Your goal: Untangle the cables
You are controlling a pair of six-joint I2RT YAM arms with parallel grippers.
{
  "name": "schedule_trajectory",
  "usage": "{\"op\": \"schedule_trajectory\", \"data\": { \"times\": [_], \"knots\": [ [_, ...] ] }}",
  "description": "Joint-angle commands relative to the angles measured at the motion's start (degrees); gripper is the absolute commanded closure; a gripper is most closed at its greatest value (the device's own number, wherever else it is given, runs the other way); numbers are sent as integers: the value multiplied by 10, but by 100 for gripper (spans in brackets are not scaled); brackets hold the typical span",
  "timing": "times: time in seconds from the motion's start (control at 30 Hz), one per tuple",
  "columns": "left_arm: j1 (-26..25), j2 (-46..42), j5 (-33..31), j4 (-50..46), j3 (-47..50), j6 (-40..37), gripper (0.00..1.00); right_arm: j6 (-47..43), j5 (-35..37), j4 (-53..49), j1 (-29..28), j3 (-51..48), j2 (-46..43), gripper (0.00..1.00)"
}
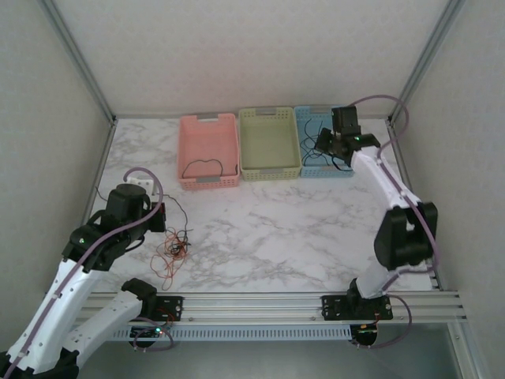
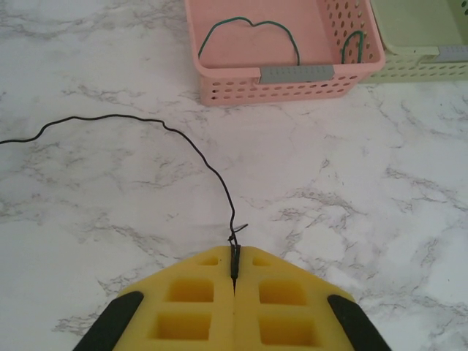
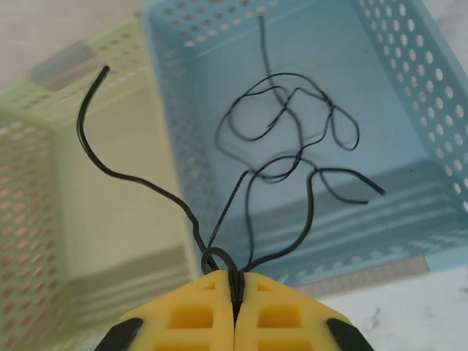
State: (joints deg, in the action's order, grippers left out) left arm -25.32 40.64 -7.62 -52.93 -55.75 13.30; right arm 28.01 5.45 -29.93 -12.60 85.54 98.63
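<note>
Lower left of the overhead view: left hand (image 1: 162, 219) well above the marble surface (image 1: 276, 229), near the tangle. Left wrist view shows the left hand (image 2: 235, 257) with yellow fingers (image 2: 190, 292) pressed together, clamped on a thin black cable (image 2: 164, 126). That cable leaves the fingertips near bottom centre, climbs, arcs left and runs out at the left edge, held up in the air over the surface. A small knot or kink sits right at the fingertips.

Orange-red clump (image 1: 172, 251) lies on the surface just below and right of the left hand, thin curly strands, dark strands mixed in, can't separate them at this size. Small white piece just above the left arm is part of the left hand.

Top of the overhead view: three baskets in a row against the back wall, touching or nearly so. Pink basket (image 1: 207, 142) on the left, with one dark green cable (image 2: 252, 22) looped inside. Green basket (image 1: 270, 138) in the middle. Blue basket (image 1: 309, 128) on the right.

Right hand (image 1: 327, 144) hangs over the blue basket at upper right. Right wrist view: right hand (image 3: 235, 284) fingers together, clamped on black cables (image 3: 310, 205). Several strands fan up out of the grip. Most curl in loose loops over the blue basket's floor; one strand bends left across the green basket's rim, its free end up in the air. How many separate cables are in the grip, can't tell.
</note>
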Motion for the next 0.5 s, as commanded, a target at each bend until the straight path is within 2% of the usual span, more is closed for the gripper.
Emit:
{"op": "schedule_trajectory", "data": {
  "times": [0.0,0.2,0.3,0.37,0.4,0.47],
  "knots": [
    [4,-8,19,22,13,5,100,21,54,-22,8,74,74,100],
    [4,-2,16,28,20,5,100,4,112,-62,12,225,220,94],
    [4,-3,15,29,22,6,100,-12,108,-118,12,307,280,78],
    [4,-2,16,31,24,5,100,-19,94,-123,12,318,289,56],
    [4,-1,16,31,24,5,100,-24,84,-123,13,317,287,51],
    [4,0,17,32,26,6,100,-30,65,-140,12,325,284,48]
  ]
}}
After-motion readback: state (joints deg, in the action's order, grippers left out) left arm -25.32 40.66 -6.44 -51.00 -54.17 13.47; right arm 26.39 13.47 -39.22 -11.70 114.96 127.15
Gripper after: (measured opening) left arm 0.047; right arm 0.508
